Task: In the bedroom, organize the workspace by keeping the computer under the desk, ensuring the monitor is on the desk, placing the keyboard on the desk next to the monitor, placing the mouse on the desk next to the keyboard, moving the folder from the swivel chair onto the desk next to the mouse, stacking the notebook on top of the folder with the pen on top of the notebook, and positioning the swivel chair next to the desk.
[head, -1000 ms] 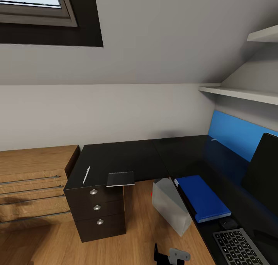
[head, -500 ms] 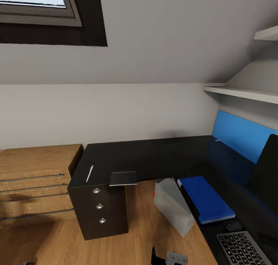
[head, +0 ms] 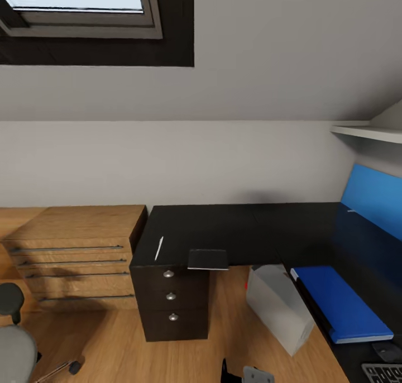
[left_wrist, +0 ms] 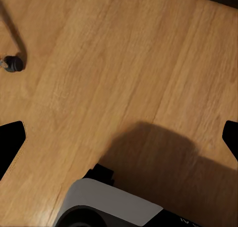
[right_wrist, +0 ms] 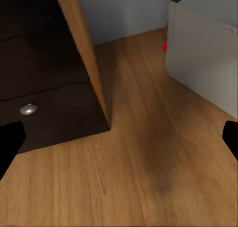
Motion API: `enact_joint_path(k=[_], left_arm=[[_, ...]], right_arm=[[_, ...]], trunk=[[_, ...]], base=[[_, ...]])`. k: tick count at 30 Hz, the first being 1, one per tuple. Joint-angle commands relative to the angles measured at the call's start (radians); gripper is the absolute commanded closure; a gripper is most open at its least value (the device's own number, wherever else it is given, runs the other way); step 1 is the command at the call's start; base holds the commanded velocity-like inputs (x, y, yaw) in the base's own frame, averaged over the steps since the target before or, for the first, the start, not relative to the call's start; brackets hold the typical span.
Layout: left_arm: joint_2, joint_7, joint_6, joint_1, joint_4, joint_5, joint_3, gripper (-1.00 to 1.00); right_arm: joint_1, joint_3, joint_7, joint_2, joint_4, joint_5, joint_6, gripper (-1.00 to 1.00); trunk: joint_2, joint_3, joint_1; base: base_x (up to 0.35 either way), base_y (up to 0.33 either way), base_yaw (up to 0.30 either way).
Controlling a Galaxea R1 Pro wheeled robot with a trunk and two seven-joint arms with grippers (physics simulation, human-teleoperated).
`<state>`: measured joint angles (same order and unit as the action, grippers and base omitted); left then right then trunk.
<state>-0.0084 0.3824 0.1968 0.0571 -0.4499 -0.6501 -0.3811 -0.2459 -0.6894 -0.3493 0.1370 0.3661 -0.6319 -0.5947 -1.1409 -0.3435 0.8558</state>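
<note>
The black L-shaped desk (head: 223, 229) is carrying the white pen (head: 159, 248) and the black notebook (head: 207, 259) on its far wing, the notebook overhanging the front edge above the drawers; on the other wing the blue folder (head: 340, 303) is lying flat, with a keyboard (head: 384, 372) corner just beyond it
</note>
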Motion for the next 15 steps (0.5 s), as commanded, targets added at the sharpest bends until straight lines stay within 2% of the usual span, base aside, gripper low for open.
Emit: enact_joint_path(k=[1,6,15], left_arm=[[0.0,0.006,0.006,0.001,0.0,-0.009,-0.008,-1.0],[0.002,0.006,0.007,0.001,-0.001,-0.008,-0.008,-1.0],[0.001,0.005,0.009,0.001,-0.095,-0.008,-0.01,-1.0]], right_arm=[[-0.001,-0.009,-0.008,0.0,-0.001,-0.005,-0.003,-1.0],[-0.001,-0.009,-0.008,-0.001,-0.001,-0.005,-0.004,-1.0],[-0.001,-0.007,-0.004,-0.007,-0.002,-0.005,-0.042,-1.0]], trunk=[[-0.001,-0.001,0.0],[-0.001,-0.001,0.0],[-0.008,-0.004,0.004]], base=[[0.059,0.045,0.275],[0.018,0.014,0.245],[0.002,0.001,0.038]])
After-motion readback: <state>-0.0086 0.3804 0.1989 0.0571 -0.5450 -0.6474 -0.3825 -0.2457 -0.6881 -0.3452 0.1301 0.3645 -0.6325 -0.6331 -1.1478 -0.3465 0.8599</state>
